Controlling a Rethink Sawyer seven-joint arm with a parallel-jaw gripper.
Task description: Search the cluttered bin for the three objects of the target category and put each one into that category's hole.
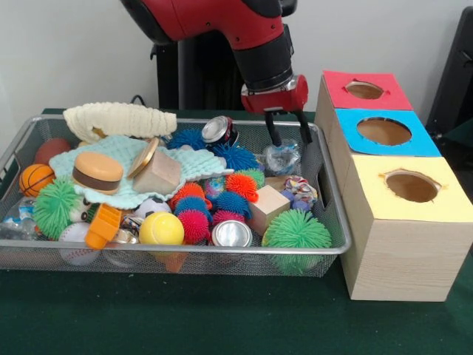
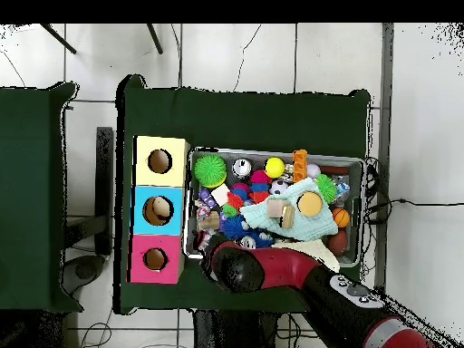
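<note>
While the tool point(image 1: 288, 137) hangs with fingers spread and empty, a crumpled clear plastic piece point(image 1: 281, 157) sits right beneath it in the bin's point(image 1: 336, 244) far corner nearest the boxes point(image 1: 403, 222).

Front view sits low and close; overhead looks straight down; both share the bin point(image 1: 325, 248) point(image 2: 355, 164).

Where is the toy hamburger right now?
In the front view the toy hamburger lies in the left half of the wire bin, on a pale green cloth, beside a tilted wooden block.
</note>
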